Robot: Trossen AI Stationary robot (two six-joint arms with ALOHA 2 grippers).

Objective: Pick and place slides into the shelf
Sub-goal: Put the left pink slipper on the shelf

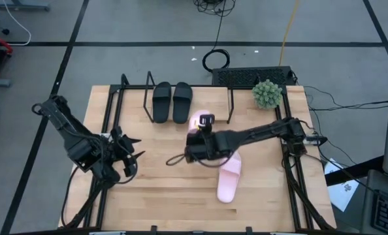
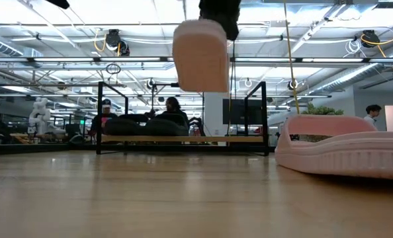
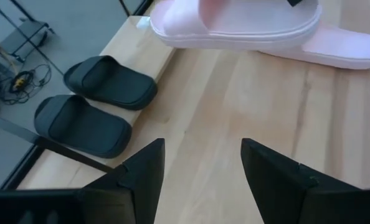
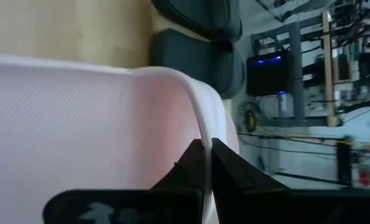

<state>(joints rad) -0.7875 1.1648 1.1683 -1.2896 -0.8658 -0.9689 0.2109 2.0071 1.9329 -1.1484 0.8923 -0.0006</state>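
My right claw (image 4: 207, 163) pinched the pink slide (image 2: 200, 56) by its thin edge, held high; it risked slipping free before reaching the shelf (image 2: 183, 139).

robotics lab: open hall with exposed ceiling pipes (image 2: 329, 63), strip lights, a white robot (image 2: 39, 111) at a far bench, people (image 2: 173, 109) at monitors (image 2: 239, 111), taped floor (image 1: 148, 44).

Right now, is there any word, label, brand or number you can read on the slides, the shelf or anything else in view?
None can be read.
Black slides on the shelf: no marking shows.
Pink slide held by the right end effector, and pink slide on the table: plain.
Papers beside the table: print too small to read.
Room monitors in the low view: nothing legible.
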